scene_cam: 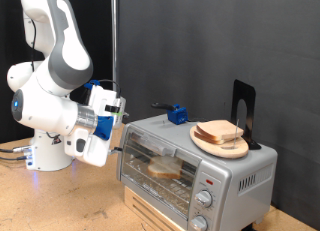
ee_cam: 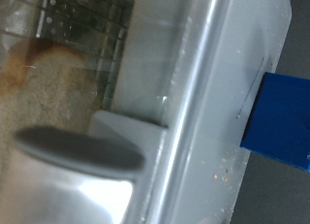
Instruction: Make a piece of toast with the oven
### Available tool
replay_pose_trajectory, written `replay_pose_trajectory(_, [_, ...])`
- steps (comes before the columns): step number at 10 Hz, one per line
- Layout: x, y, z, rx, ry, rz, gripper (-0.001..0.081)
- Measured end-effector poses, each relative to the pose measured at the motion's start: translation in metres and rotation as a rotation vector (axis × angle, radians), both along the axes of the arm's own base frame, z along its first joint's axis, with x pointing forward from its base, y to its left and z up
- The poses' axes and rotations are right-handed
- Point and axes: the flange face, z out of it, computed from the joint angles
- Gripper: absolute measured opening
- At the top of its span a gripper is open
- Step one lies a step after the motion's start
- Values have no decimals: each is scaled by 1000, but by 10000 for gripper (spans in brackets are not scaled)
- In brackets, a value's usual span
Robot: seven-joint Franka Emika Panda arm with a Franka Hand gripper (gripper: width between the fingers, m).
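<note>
- Toast lay inside the silver toaster oven, on the rack behind the shut glass door.
- Right at the oven's far-left top corner was the gripper; its fingers were apart.
- More bread slices sat on a wooden plate on top.

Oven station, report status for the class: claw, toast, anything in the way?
Claw at the oven's upper corner on the exterior view's left. Toast inside on the rack, door shut. Stacked slices on a plate on top, clear of the claw.
</note>
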Motion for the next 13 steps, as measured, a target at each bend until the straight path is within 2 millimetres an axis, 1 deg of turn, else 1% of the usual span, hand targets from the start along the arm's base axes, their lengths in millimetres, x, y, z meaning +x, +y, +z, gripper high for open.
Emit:
replay_pose_trajectory(1, [-2, -4, -1, -1, 4, -8, 805])
replay_pose_trajectory(3, [-10, -24, -1, 3, 7, -55, 805])
replay_pose_trajectory(4, [-16, -31, 3, 12, 9, -75, 805])
replay_pose_trajectory(6, [-15, -28, 2, 24, 15, -62, 805])
replay_pose_trajectory(7, [-9, -31, 4, 40, 25, -76, 805])
replay_pose_trajectory(8, [4, -37, 7, 50, 48, -87, 805])
replay_pose_trajectory(11, [52, -51, 10, 57, 87, -110, 805])
replay_pose_trajectory(13, [86, -60, 10, 59, 75, -189, 805])
